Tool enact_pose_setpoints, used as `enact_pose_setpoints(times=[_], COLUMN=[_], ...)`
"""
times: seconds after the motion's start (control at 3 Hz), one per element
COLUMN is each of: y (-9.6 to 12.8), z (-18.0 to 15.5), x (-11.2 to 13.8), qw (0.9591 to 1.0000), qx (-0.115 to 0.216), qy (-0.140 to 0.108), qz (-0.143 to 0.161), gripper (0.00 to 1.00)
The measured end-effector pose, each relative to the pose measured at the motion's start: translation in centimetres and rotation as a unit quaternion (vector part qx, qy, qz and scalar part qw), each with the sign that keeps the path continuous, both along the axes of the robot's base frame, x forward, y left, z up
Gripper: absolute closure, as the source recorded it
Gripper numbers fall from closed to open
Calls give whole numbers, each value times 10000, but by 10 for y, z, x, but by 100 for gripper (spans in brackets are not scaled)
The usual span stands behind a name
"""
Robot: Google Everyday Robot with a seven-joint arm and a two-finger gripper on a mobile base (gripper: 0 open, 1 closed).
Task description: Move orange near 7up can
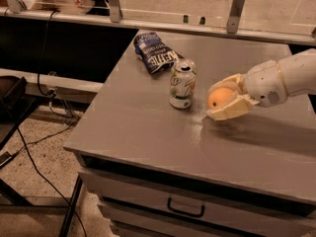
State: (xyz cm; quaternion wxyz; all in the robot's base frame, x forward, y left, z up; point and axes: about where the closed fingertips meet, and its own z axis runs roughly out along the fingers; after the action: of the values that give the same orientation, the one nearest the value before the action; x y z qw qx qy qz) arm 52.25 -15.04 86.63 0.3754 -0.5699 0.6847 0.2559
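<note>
The 7up can [182, 84] stands upright near the middle of the grey table [148, 132]. The orange [219, 98] sits just to the right of the can, a small gap between them. My gripper [223, 98] comes in from the right on a white arm, and its cream fingers [231, 111] wrap around the orange, one above and one below. The orange rests at table level between them.
A dark blue chip bag [155, 57] lies behind the can toward the table's back left. A glass partition with metal posts [235, 10] runs along the back edge. A drawer with a handle [185, 210] sits below the table front. Cables lie on the floor at left.
</note>
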Motion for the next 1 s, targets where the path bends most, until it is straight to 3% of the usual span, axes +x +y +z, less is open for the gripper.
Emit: enact_pose_setpoints(times=[0.33,0.67,1.0], y=[7,16,20], z=[-2,-5,-5], x=[5,11,11], qw=[9989,9984,9984], qx=[-7,106,118], qy=[-356,-421,-424], qz=[-295,-372,-355], gripper=[100,100,78])
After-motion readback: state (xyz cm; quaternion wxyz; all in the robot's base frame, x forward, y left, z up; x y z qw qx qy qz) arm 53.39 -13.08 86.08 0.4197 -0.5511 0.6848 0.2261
